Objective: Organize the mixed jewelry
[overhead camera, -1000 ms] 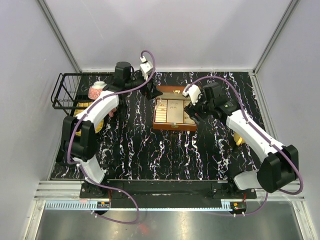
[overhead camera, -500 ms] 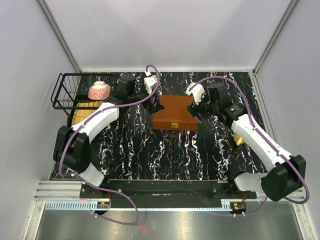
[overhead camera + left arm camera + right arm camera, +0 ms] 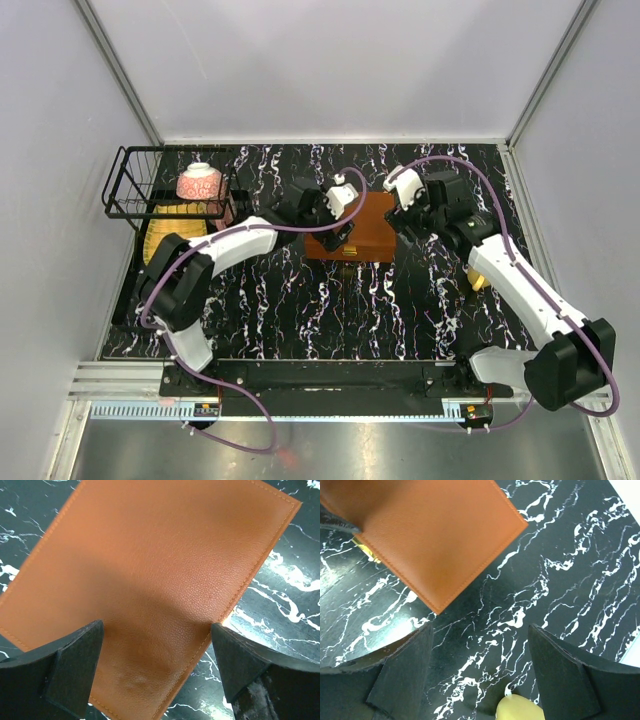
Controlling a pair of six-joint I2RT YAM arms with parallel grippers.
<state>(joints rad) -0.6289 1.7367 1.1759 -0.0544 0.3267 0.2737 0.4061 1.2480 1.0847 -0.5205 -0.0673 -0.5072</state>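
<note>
You will find none of the mixed jewelry in any view. The brown box [image 3: 352, 228] lies shut at the middle of the table [image 3: 300, 300], so any pieces inside are hidden and cannot be checked. The left gripper [image 3: 156, 630] hangs over the lid with its jaws spread and holding nothing. Whether they touch the leather I cannot tell. The right gripper [image 3: 480, 630] is off the box's far right corner, jaws also released and empty, above bare marble. This looks like the closing of the box, so press flat and gently if you press at all. Lift straight up so the box does not slide, and keep clear of the gold clasp [image 3: 349, 251] on its near edge. On the right, mind the yellow cup [image 3: 520, 710] close under your wrist. The black marble's white veins could pass for fine chains, so look twice for strays. At the far left stands a wire basket [image 3: 125, 185] with a patterned bowl [image 3: 199, 182], and pale walls close in three sides.
</note>
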